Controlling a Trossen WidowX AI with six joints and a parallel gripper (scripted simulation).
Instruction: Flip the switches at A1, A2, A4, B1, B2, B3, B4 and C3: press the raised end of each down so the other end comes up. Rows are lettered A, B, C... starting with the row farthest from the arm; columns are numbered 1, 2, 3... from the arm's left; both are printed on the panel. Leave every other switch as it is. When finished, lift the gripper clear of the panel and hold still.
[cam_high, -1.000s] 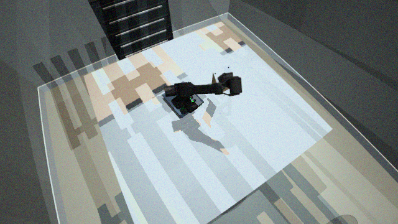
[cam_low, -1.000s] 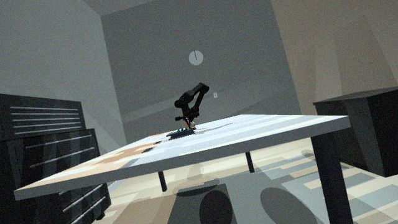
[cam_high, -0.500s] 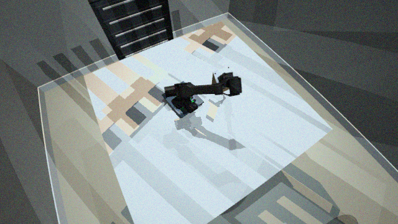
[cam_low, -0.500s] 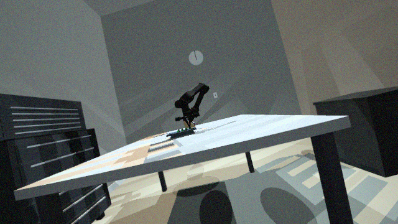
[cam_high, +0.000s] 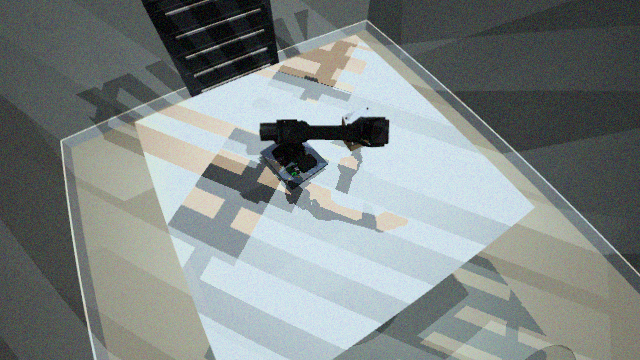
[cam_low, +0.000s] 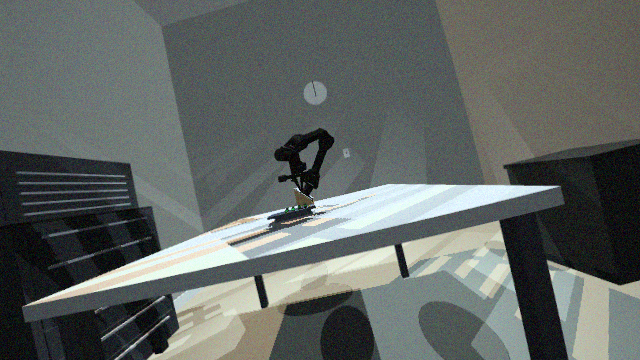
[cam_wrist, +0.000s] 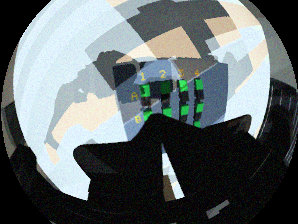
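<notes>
In the exterior view, you have the pale table (cam_low: 440, 205) (cam_high: 425, 200) (cam_wrist: 45, 55) as the largest piece, with dark drawer units (cam_low: 75, 187) (cam_high: 230, 36) beyond one side, their insides hidden from you. The black arm (cam_low: 322, 135) (cam_high: 325, 132) reaches over the switch panel (cam_low: 290, 215) (cam_high: 320, 163) (cam_wrist: 215, 95), which lies on the table and is partly covered from above. Your gripper (cam_low: 305, 196) (cam_wrist: 154, 117) is closed, its tips raised clear of the panel; you see nothing gripped. At the wrist, its dark fingers block row C and part of row B; they don't touch a switch.
</notes>
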